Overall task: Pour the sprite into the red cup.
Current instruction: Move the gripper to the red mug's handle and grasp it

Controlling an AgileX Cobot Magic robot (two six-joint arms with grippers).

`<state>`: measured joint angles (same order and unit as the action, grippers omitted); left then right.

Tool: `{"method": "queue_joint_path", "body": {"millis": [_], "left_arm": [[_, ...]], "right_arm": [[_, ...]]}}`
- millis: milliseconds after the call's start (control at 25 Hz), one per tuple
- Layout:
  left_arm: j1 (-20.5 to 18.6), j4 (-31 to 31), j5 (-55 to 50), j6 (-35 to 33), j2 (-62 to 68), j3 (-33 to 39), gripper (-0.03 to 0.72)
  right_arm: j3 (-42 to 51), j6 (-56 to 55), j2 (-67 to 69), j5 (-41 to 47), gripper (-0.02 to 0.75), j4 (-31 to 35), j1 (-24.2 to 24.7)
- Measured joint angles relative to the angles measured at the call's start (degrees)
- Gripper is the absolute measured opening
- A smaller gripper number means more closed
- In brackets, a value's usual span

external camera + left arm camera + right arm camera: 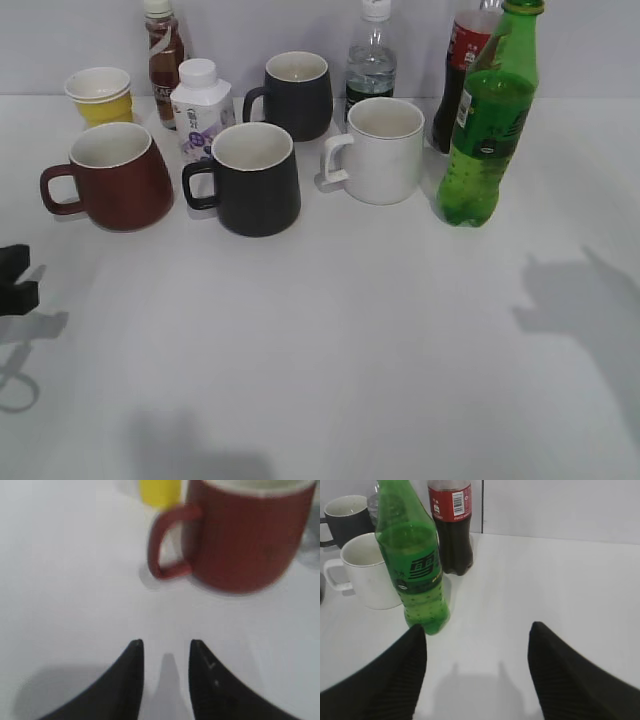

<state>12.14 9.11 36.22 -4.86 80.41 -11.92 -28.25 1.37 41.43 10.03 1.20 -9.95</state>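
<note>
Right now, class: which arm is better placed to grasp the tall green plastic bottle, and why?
The right. Its open gripper faces the tall green plastic bottle on its side of the table; the left gripper faces the dark red ceramic mug.

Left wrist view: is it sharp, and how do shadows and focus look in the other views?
Left wrist view: red cup blurred. Right wrist view: sprite crisp, right gripper fingertips soft. Exterior view: sharp, with soft arm shadows on the table.

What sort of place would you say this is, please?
Probably a lab test bench rather than a kitchen: a bare white table against a plain wall, with ceramic mugs and a tall green plastic bottle lined up, and a black pincer nearby.
</note>
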Motion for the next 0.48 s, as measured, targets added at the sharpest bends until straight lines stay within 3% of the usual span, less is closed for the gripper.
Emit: {"method": "queue_joint_path", "body": {"millis": [240, 480], "left_arm": [[0.19, 0.06, 18.47, 0.00, 7.30, 1.39, 0.245], [0.19, -1.56, 26.93, 0.00, 16.43, -1.93, 0.244]], "right_arm": [[0.00, 0.00, 0.00, -0.14, 0.480, -0.53, 0.00], [0.00, 0.00, 2.09, -0.21, 0.480, -0.53, 0.00]]}}
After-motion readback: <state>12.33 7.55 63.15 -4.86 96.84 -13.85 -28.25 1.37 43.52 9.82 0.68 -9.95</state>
